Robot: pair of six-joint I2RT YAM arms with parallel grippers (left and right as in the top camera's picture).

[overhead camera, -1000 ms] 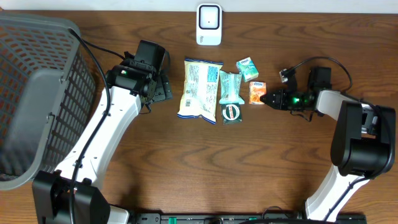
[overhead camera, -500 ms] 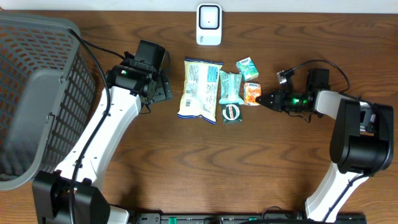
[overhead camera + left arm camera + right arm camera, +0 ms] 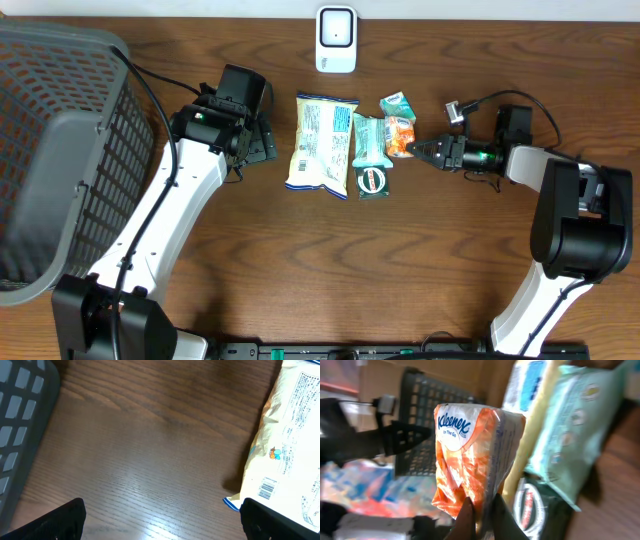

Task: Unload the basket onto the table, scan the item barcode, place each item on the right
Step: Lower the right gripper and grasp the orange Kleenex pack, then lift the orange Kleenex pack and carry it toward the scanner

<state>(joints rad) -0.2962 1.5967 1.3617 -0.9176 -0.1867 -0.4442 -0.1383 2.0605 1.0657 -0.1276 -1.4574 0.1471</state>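
My right gripper is shut on the edge of an orange Kleenex tissue pack, holding it tilted off the table beside the other items. A white scanner stands at the back edge of the table. My left gripper is open and empty over bare wood, just left of a pale chips bag, whose barcode shows in the left wrist view.
A teal wipes pack and a dark round-labelled pack lie right of the chips bag. A small green tissue pack lies behind them. A grey mesh basket fills the left side.
My right gripper has lifted the orange pack and carried it up and slightly left, tipping it on end. The left arm has not moved.
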